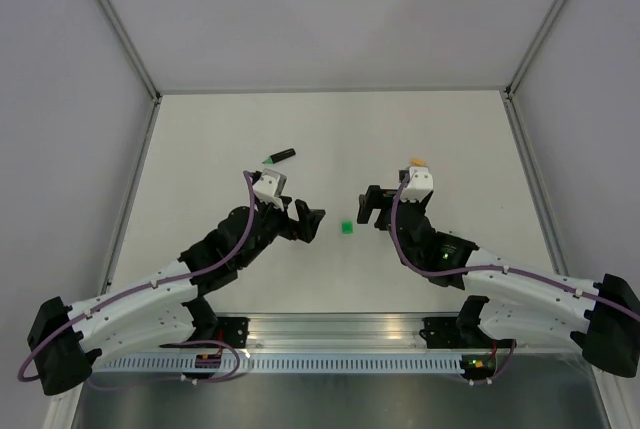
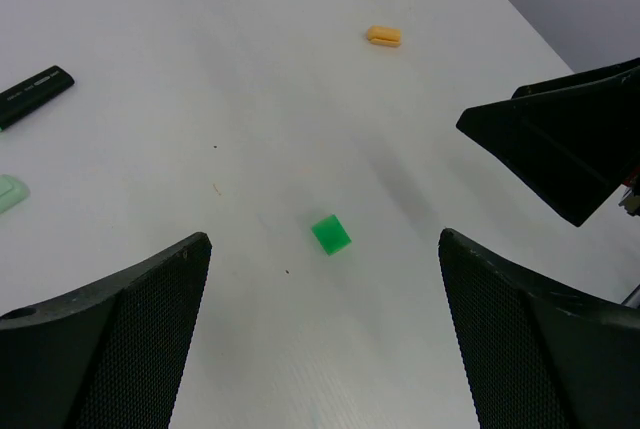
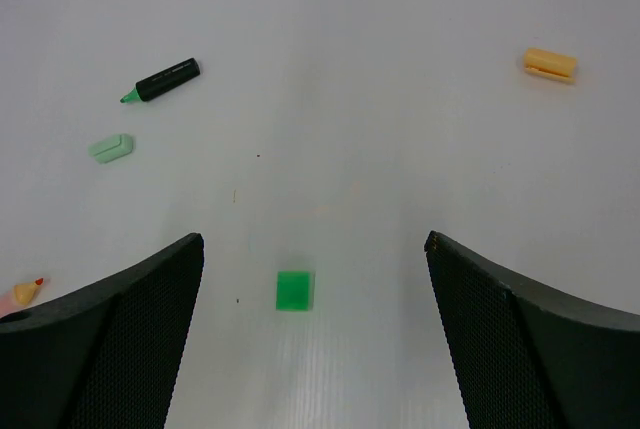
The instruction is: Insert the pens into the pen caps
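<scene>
We note a blocky green cap on the matte white table between left gripper and right gripper (both spread wide).

Table: matt white and smooth, with a fine parallel grain showing close up in the wrist views.
Green cap: bright plastic, slight sheen.
Orange cap: pale plastic, matt.
Black pen: satin plastic barrel.
Pale green piece: milky plastic.
Left gripper, right gripper: black fingers, inner faces finely dimpled (mesh-like), matt.
Near rail: bare brushed metal.
</scene>
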`<action>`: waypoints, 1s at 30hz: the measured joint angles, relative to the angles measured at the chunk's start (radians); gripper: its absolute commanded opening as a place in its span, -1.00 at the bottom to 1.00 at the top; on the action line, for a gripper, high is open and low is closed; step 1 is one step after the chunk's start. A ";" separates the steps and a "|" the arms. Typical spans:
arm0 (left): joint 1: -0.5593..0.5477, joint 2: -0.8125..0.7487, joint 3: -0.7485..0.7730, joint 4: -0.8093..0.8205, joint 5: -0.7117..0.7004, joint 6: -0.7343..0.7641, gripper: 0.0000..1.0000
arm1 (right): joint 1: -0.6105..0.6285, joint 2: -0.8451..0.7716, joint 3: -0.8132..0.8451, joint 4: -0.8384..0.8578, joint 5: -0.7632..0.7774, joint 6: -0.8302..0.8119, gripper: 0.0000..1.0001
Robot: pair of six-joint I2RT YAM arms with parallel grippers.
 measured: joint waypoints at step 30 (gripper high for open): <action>0.000 -0.022 -0.020 0.001 -0.121 0.031 0.99 | -0.856 0.336 0.481 -0.806 -0.357 -0.020 0.94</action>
